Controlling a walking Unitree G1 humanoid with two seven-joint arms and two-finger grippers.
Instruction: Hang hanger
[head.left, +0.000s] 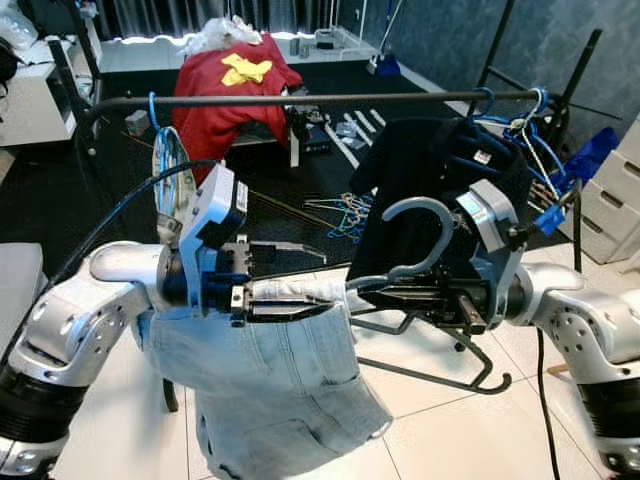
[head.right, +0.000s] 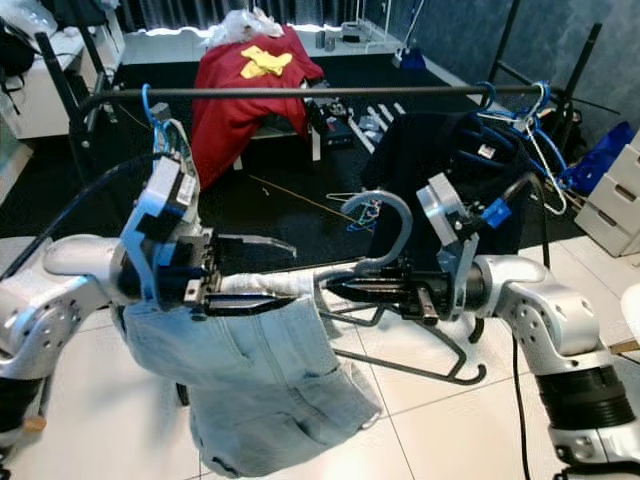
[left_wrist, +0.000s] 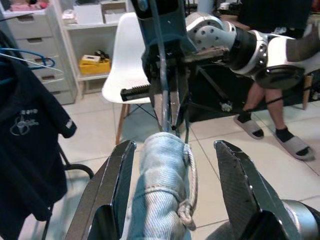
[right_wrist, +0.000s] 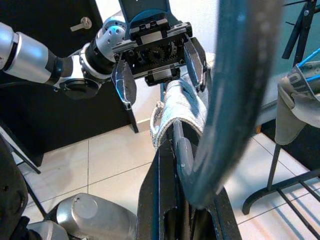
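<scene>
Right gripper (head.right: 345, 285): its fingers are closing tight on the neck of the grey-blue plastic hanger (head.left: 415, 240), just below the hook.
Left gripper (head.left: 300, 305): its black fingers are standing wide apart on either side of the rolled end of the pale blue denim jeans (head.left: 270, 385), not pressing it.
Hanger position: it is sitting between the two grippers, in front of and below the black metal clothes rail (head.left: 300, 100).
Hanger axis: its bar is running roughly level from one gripper to the other, with the hook rising above the right gripper and curling over toward the robot's left.
Jeans: they are draping over the bar and hanging down below the left gripper.
Left wrist view: beyond the open fingers it is showing a white moulded chair (left_wrist: 127, 60) and a seated person's legs in sandals (left_wrist: 280, 125).
Right wrist view: it is showing the hanger's stem (right_wrist: 227, 100) large and close, with the left gripper facing it past the denim.
Head views: they are showing a black shirt (head.left: 430, 170) hanging on the rail above the right gripper, and a red garment (head.left: 235, 90) beyond the rail.
</scene>
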